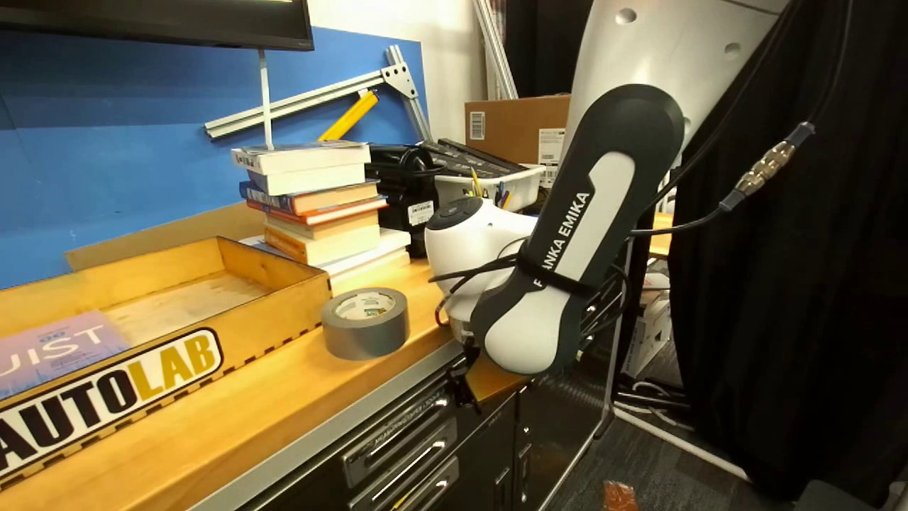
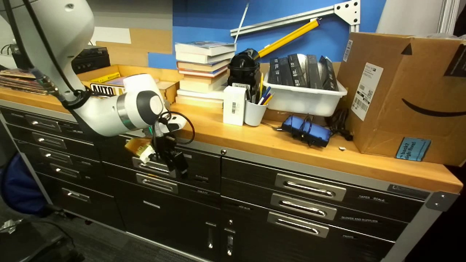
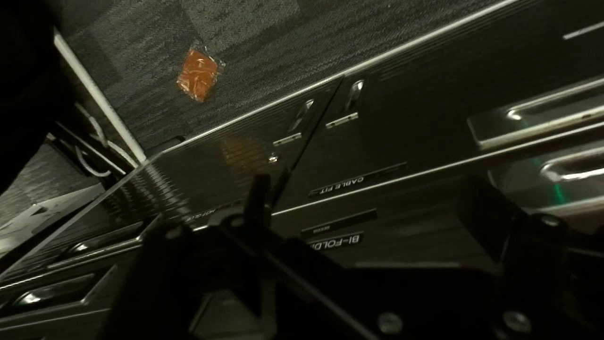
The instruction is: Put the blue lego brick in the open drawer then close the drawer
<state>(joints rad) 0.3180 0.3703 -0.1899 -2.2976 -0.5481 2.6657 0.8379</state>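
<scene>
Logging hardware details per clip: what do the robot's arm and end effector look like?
The arm is white and rounded, with a dark panel bearing FRANKA EMIKA lettering, partly covered. A black band wraps it; a black cable with a metallic connector runs alongside. The end effector is black, with two angular fingers and shiny screw heads.

The gripper is facing black drawer fronts below the front edge of the counter, its 2 fingers standing apart. An inverted BI-FOLD label is showing between them. An orange packet is lying on carpet outward from that edge.
</scene>
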